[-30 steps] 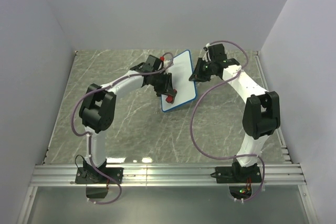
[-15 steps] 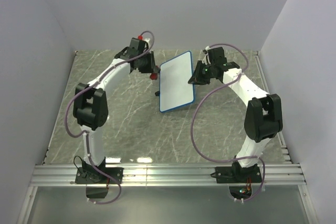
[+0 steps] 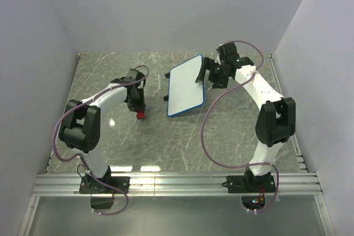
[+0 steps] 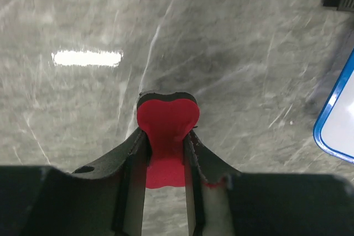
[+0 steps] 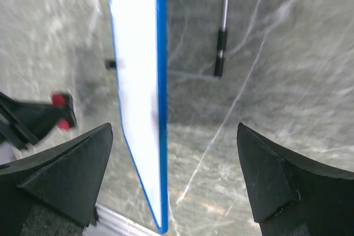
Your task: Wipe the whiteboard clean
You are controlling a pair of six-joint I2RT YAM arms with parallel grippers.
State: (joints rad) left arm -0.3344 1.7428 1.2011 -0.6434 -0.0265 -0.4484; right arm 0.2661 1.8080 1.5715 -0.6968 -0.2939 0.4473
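whiteboard stands tilted | L fingers pinch red block | R fingers wide

no readable text, labels, brand marks, numbers or signs in any of the three views, whiteboard face in the centre of the top view plain white, no legible writing on it

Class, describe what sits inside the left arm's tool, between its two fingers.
A small red piece is clamped in the left tool, its rounded end sticking out over the grey table. Its rear part is covered by the fingers, so its full shape cannot be seen.
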